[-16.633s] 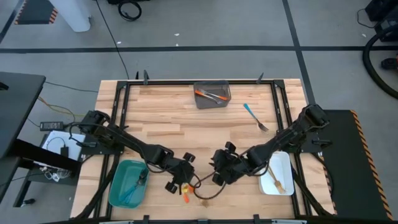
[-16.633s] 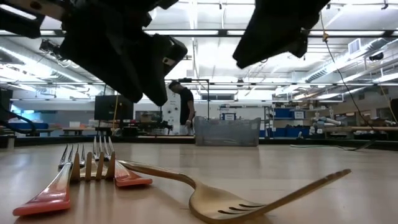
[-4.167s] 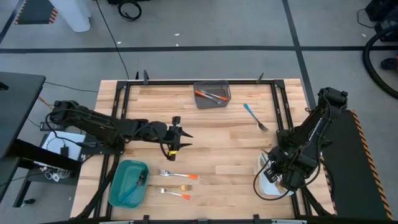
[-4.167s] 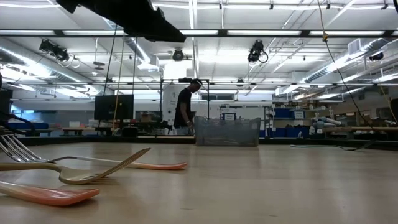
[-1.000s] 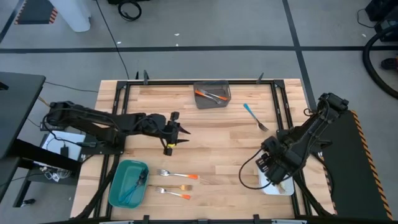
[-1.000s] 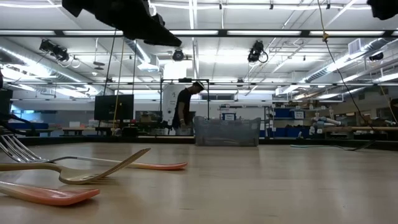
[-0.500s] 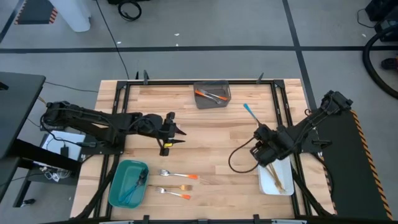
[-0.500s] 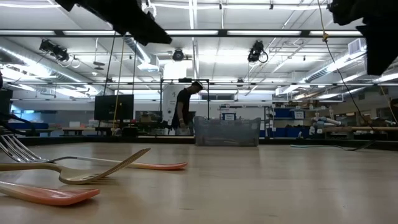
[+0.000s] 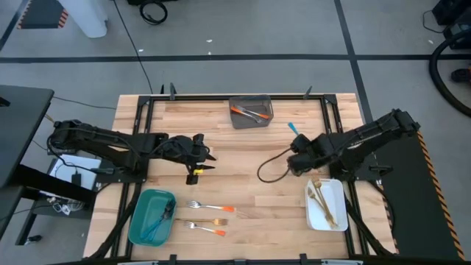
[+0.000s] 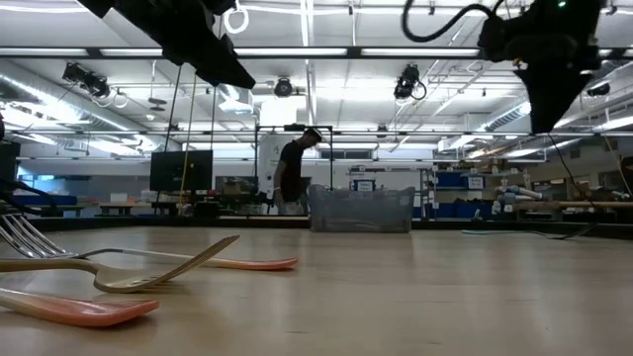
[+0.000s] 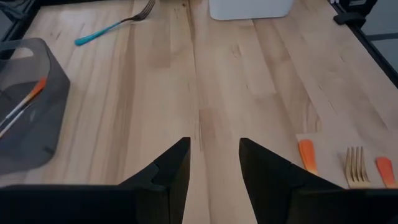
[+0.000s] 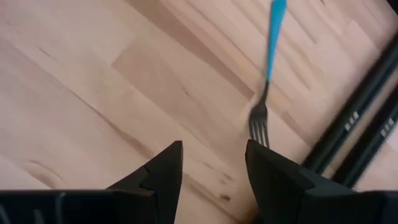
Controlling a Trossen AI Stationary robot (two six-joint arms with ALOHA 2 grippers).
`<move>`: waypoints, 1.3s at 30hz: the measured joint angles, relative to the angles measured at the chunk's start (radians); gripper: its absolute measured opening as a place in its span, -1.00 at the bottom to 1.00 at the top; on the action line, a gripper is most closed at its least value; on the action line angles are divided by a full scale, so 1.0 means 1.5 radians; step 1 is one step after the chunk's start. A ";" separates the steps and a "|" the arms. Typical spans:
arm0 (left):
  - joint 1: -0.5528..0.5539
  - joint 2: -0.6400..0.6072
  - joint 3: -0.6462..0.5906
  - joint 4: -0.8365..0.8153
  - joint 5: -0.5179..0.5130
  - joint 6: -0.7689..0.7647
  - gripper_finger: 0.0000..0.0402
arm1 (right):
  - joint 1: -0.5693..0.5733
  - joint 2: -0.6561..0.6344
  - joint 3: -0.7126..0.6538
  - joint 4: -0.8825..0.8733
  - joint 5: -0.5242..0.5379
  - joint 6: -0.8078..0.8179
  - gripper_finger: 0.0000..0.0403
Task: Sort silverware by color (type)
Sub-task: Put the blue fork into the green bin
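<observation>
Reaching for the blue fork [image 12: 266, 74] near the table's right edge, the empty, open right gripper [image 12: 211, 168] probably should straddle its slim handle.

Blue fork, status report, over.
Right hand open, empty, hovering by the blue fork. Left hand open, mid-table. Fork flat on the table, path unobstructed.

The room is big, with long bright lights [image 10: 326, 51] on the ceiling. The floor [image 9: 243, 29] is grey with dark lines. A person [image 10: 293, 178] stands far back by shelves.
</observation>
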 joint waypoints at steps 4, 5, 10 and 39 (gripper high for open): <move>0.000 0.000 0.000 -0.015 0.000 -0.004 -0.27 | -0.040 0.000 0.000 0.026 0.000 -0.058 -0.10; 0.000 0.000 0.000 -0.016 0.000 -0.005 -0.27 | -0.049 0.000 0.000 0.029 0.000 -0.069 -0.10; 0.000 0.000 0.000 -0.019 0.000 -0.005 -0.27 | -0.092 0.000 0.000 0.029 0.002 -0.118 -0.10; -0.067 0.000 0.000 -0.012 -0.036 -0.051 -0.27 | -0.353 0.000 -0.001 0.116 -0.009 -0.397 -0.10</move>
